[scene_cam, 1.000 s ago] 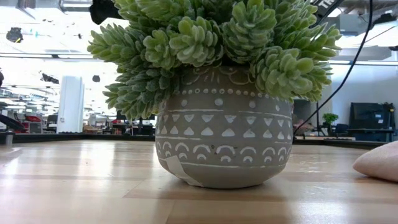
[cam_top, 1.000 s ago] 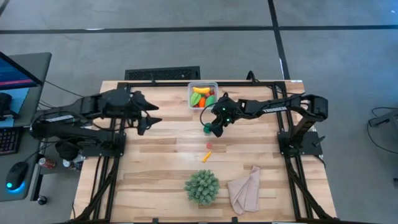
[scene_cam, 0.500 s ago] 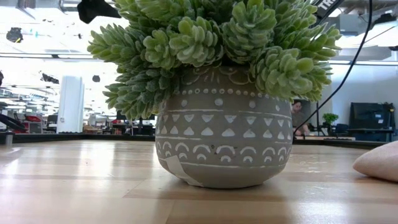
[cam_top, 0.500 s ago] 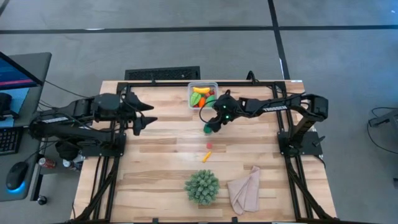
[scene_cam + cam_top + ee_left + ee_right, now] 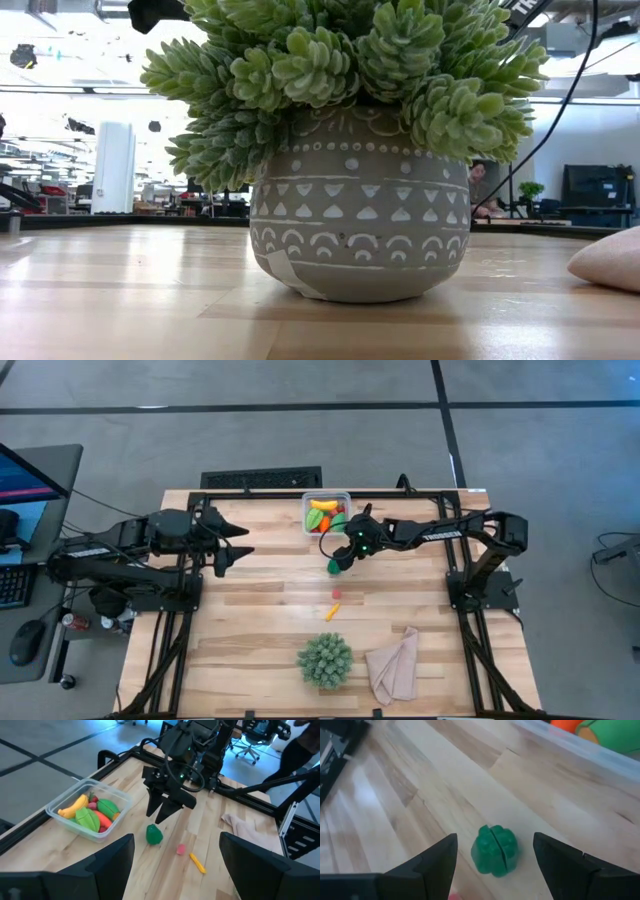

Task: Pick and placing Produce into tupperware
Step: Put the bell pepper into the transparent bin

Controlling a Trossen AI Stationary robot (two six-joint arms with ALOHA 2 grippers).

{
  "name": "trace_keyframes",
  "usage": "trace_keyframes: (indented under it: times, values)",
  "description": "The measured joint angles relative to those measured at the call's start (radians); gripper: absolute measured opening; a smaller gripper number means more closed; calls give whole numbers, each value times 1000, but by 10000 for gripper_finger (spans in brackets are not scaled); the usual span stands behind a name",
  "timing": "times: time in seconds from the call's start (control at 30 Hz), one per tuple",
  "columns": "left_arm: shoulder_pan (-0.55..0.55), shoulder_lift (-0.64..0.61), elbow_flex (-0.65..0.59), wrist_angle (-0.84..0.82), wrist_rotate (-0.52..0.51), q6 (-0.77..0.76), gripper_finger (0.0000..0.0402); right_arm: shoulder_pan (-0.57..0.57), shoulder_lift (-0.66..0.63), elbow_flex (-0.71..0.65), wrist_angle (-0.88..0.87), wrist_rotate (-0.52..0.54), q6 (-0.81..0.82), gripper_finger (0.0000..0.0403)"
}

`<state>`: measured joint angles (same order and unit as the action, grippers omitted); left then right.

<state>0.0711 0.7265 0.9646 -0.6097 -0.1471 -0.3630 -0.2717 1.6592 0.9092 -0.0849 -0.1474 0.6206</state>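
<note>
The clear tupperware (image 5: 326, 513) stands at the table's far middle and holds a yellow banana, green pieces and orange and red ones; it also shows in the left wrist view (image 5: 90, 809). A green piece (image 5: 334, 567) lies on the table just in front of it. A red berry (image 5: 337, 595) and an orange carrot (image 5: 332, 612) lie nearer. My right gripper (image 5: 341, 556) is open above the green piece (image 5: 495, 848), one finger on either side, apart from it. My left gripper (image 5: 248, 542) is open and empty at the table's left.
A spiky green plant in a grey pot (image 5: 324, 660) stands near the front edge and fills the low view (image 5: 360, 240). A beige cloth (image 5: 393, 665) lies to its right. Bare wood lies between the two arms.
My right gripper has drawn back a little from the green piece toward the tupperware. The green piece stays on the table where it was. My left gripper has gone slightly toward the table's left edge.
</note>
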Motion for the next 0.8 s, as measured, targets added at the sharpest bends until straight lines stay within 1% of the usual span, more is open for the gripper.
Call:
trace_keyframes:
  times: [0.17,0.8]
  values:
    - [0,0,0,-1,0,-18,284,19,0,0,8,22,-51,256]
    - [0,0,0,-1,0,-35,284,19,-1,0,11,16,-54,256]
